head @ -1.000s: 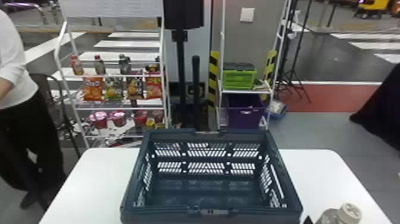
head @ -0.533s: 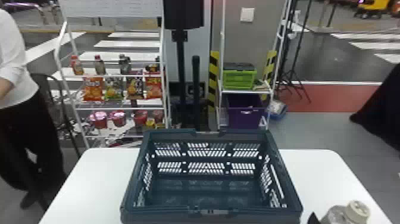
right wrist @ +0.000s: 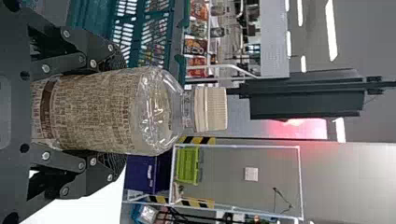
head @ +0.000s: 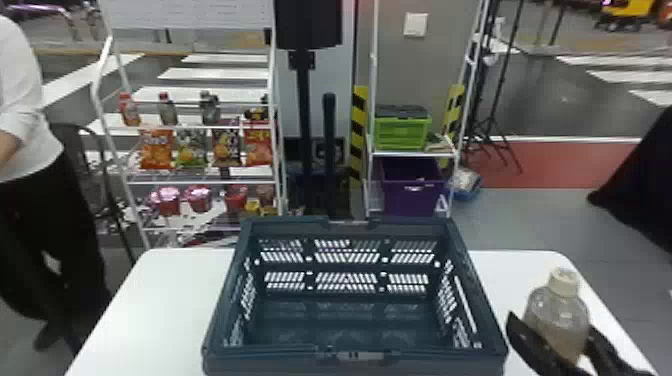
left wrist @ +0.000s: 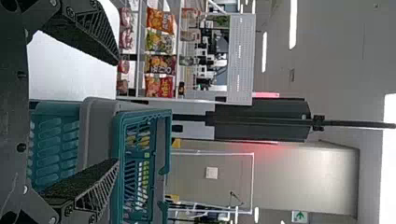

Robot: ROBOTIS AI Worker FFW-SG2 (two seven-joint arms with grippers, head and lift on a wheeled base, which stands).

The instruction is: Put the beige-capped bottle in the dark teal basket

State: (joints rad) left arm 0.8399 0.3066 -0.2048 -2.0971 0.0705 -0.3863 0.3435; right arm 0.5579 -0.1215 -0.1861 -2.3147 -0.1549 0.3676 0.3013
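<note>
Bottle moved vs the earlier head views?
Yes: up in view and slightly toward the basket. The cap was about level with the basket's near rim; now it's well above.

Spreads out as a white table (head: 145, 310) with rounded far corners at eleven and one o'clock. Carries the dark teal basket (head: 270, 362), upright, hiding the middle of the far edge at twelve o'clock.

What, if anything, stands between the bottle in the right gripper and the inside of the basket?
The right wall of the basket, and one holding finger on that side of the bottle. Nothing else visible stands between the right gripper and the basket.
</note>
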